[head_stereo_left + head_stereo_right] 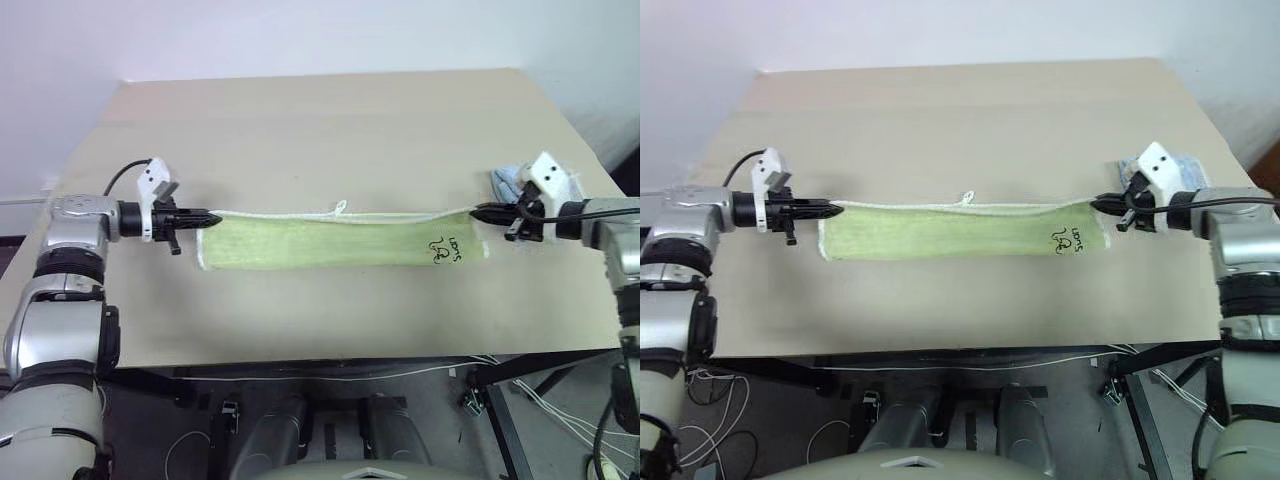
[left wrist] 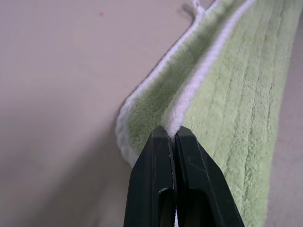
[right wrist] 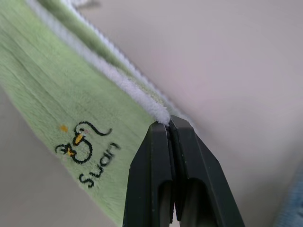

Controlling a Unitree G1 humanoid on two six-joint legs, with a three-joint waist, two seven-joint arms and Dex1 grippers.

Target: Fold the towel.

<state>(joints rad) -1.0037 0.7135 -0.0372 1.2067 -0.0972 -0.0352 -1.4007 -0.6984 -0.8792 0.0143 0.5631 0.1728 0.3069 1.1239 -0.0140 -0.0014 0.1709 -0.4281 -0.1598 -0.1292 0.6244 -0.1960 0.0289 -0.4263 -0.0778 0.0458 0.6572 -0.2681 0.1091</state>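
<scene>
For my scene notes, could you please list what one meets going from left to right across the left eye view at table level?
left gripper → white loop → dark mark → right gripper → light blue cloth; the towel spans gripper to gripper.

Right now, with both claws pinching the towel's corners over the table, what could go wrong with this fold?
1. The left claw and right claw each pinch only the white edging of the towel, so a corner could slip out if it is pulled tight.
2. The light blue cloth lies by the right claw and might get dragged along.
3. If the claws move unevenly, the fold could land crooked.
</scene>
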